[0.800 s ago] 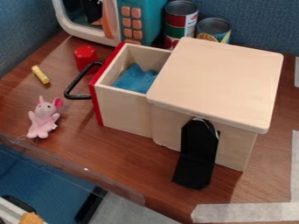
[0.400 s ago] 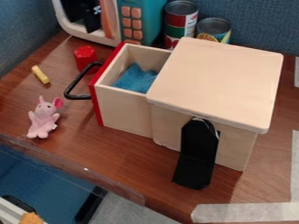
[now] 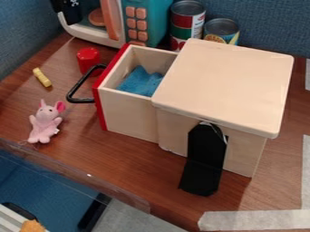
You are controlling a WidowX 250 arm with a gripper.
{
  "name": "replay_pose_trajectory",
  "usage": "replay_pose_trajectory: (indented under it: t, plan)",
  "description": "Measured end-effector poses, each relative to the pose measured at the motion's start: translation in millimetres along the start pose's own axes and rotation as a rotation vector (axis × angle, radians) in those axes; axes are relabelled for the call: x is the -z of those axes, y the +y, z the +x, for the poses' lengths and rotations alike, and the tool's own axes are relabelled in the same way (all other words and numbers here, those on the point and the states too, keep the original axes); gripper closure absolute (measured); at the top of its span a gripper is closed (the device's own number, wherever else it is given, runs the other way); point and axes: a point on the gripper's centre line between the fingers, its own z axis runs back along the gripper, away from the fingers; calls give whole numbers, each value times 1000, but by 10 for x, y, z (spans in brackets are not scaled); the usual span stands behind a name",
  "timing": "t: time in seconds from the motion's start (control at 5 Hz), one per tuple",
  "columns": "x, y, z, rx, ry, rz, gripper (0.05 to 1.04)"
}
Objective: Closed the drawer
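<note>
Where the counter (image 3: pixel 133 170) carries a wooden box (image 3: pixel 227 86), a toy microwave (image 3: pixel 146 22) behind shows a round orange piece (image 3: pixel 96 17) inside. The box's red-fronted drawer (image 3: pixel 128 111) stands open, holding blue cloth (image 3: pixel 140 81). The black tool (image 3: pixel 68 11) is at the microwave's left edge; whether apart or together, I cannot tell.

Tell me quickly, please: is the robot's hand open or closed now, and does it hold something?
Hand: at the upper left, by the toy microwave; whether it is open, closed or holding something cannot be told.
</note>
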Motion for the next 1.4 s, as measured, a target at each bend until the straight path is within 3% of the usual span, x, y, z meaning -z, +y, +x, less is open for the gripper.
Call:
replay_pose_trajectory:
  t: [0.2,0.4,0.6,0.8,1.0,1.4]
  plan:
    - [219,-6,-97,161,33,37,83]
    - [394,-68,-202,403,58,116,83]
    - [427,-223,-295,670,11,173,83]
    - [442,-254,-376,826,-20,160,83]
    - [446,-288,-338,890,0,154,83]
    - [540,-355,-253,884,60,143,83]
